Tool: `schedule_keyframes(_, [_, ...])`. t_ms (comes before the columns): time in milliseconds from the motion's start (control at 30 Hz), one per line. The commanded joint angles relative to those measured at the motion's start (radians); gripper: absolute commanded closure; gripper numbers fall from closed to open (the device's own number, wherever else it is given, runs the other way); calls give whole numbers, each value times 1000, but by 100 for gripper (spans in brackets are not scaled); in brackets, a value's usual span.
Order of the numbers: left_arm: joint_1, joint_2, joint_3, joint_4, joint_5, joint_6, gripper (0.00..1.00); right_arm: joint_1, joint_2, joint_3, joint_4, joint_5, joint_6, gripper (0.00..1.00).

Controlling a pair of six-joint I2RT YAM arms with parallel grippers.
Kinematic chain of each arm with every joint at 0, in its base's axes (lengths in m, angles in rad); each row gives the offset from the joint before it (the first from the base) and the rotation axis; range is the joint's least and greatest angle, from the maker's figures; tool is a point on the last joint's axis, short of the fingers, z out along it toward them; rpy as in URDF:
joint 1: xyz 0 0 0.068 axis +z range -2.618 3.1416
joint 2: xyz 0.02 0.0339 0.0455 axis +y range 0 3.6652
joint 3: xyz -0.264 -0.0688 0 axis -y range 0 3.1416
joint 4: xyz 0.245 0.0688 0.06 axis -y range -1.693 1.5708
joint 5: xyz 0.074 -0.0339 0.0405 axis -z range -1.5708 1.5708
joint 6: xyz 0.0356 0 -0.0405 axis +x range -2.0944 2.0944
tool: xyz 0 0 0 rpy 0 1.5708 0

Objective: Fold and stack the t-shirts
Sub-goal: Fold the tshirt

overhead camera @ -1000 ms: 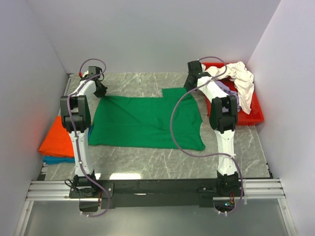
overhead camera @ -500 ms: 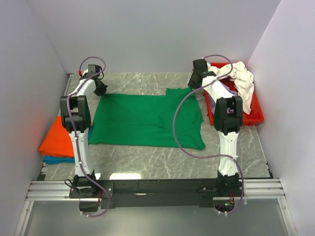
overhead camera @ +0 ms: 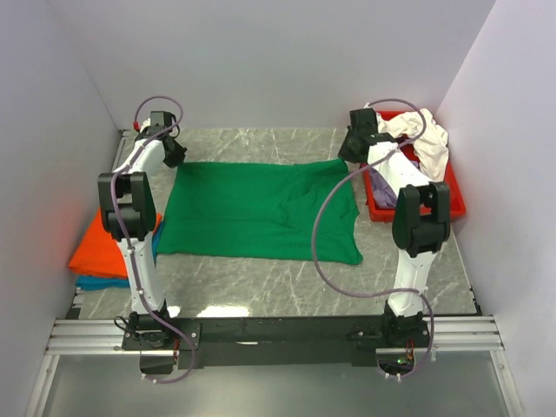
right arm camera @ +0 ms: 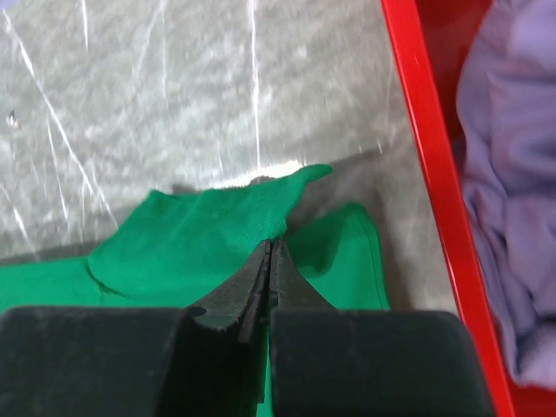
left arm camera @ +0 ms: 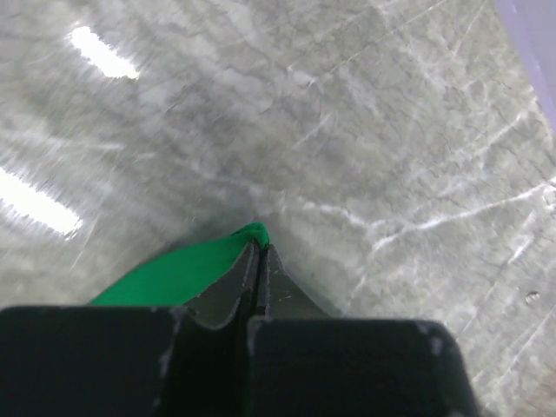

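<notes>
Far left, we see an orange t-shirt (overhead camera: 104, 248) folded on top of a teal t-shirt (overhead camera: 94, 282) at the left edge of the marble table (overhead camera: 287, 287). The left gripper (left arm camera: 259, 252) has its fingers pressed together, pinching the far-left corner of the green t-shirt (overhead camera: 261, 213); in the left wrist view a green tip pokes out just past the fingertips. The green t-shirt is spread out in the middle of the table between the two arms, its far edge lifted off the table by the grippers, roughly rectangular, with light wrinkles near its centre. The right gripper (right arm camera: 271, 248) is likewise closed tight, pinching the far-right corner of the green cloth, with a small flap lifted beyond the tips. Just right of it is the red plastic tray (right arm camera: 430, 174), holding a lavender t-shirt (right arm camera: 512, 174). A crumpled cream-white t-shirt (overhead camera: 426, 139) is draped over the tray's far end.
</notes>
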Motion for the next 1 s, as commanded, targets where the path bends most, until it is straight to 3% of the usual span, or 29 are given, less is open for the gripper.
schedule_keyframes(0, [12, -110, -61, 34, -6, -32, 99, -9, -114, -90, 58, -9, 16, 100])
schedule_keyframes(533, [16, -426, -557, 143, -47, -174, 99, 75, -467, -577, 135, 14, 108, 100])
schedule_keyframes(967, [16, -571, -718, 169, -96, -191, 99, 103, -603, -774, 193, -41, 127, 100])
